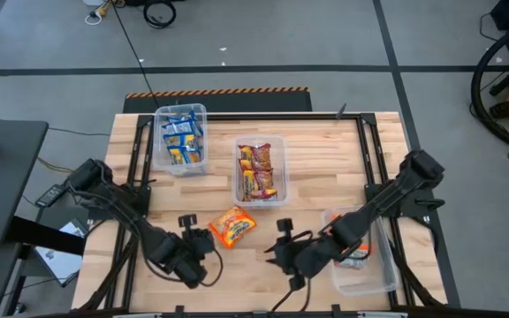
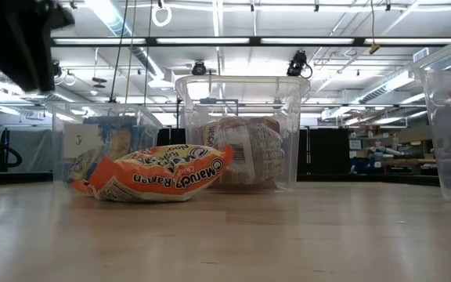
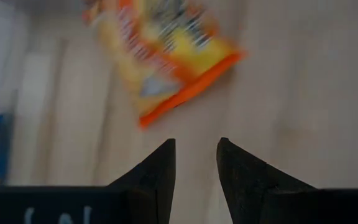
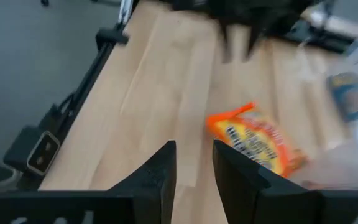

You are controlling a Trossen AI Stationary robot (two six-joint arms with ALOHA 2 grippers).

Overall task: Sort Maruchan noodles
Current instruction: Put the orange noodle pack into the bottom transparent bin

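Observation:
One orange-and-yellow Maruchan packet [image 1: 233, 226] lies flat on the table near its front, also showing in the low view [image 2: 159, 174] and both wrist views [image 3: 166, 53] [image 4: 257, 140]. Blue packets fill the far-left clear bin [image 1: 180, 140], and dark red ones the middle bin [image 1: 259, 170]. Another packet [image 1: 357, 256] lies in the right bin. My left gripper [image 1: 207, 238] [image 3: 194, 146] hovers just left of the loose packet, narrowly open and empty. My right gripper [image 1: 278, 250] [image 4: 194, 146] hovers just right of it, narrowly open and empty.
The right clear bin [image 1: 387, 278] sits at the table's near right corner, under the right arm. Black rails [image 1: 136, 159] run along the table's left and right sides. Bare wood lies between the middle bin and the right rail.

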